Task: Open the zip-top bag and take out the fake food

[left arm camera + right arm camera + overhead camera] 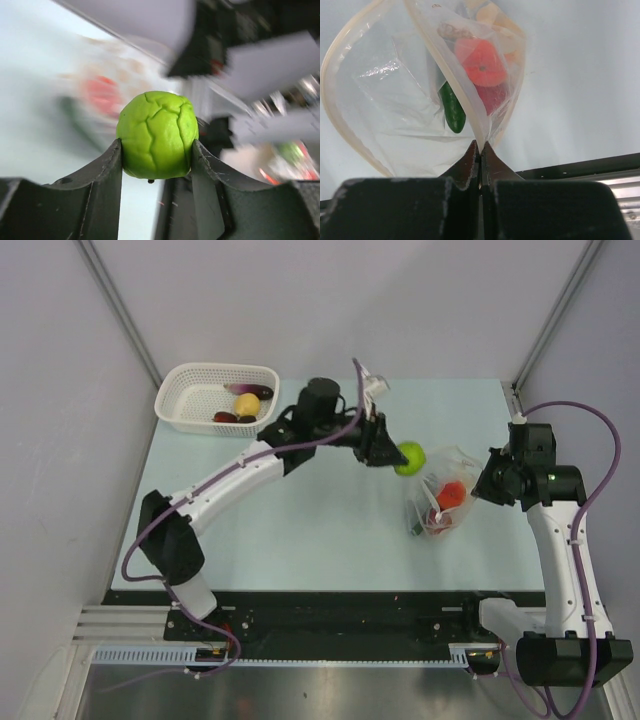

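my left pincer is clamped half-open on a lime-green toy fruit just left of the zip-top bag, whose rim my right pincer pinches fully shut, and the white basket sits well off to the bag's left, so I reckon lefty's nearer for the drop

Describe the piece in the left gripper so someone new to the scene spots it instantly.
On the pale table, go to the clear zip-top bag at centre-right. Just left of it in the top view, the left gripper holds a lime-green ball. It is the only bright green, round, crackle-veined piece; the pieces in the bag are red, orange and dark green.
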